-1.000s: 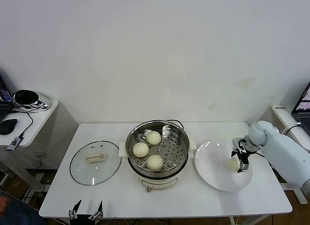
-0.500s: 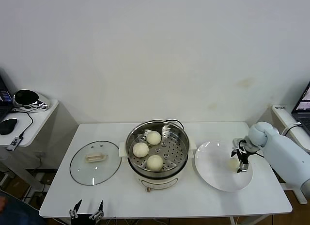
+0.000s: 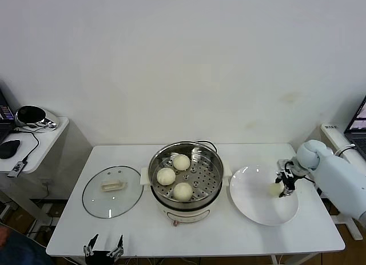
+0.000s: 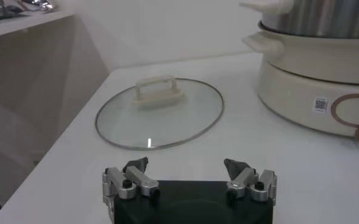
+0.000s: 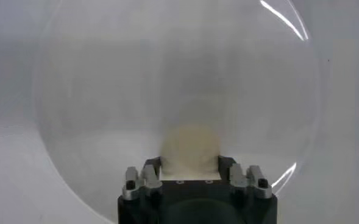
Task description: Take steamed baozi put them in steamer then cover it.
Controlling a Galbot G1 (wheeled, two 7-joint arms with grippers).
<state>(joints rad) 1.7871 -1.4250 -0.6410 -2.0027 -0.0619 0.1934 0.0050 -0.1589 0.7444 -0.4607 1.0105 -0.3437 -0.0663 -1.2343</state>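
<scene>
Right claw (image 3: 284, 184) down over white plate (image 3: 251, 205), fingers (image 5: 152, 176) pressed vs both sides of the last baozi (image 5: 190, 149), grasping it w/ bun resting on plate. Three other baozi (image 3: 182, 191) sit in steamer (image 3: 213, 162), mid worktop (image 3: 143, 231). Glass lid (image 3: 112, 192) flat beside steamer. Left claw (image 4: 188, 178) parked at worktop's near edge, released wide.

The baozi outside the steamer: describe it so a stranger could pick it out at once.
Start at the steel steamer mid-table, then go to the white plate on its right. The lone baozi lies there, between the right hand's fingers; the other three sit inside the steamer.
</scene>
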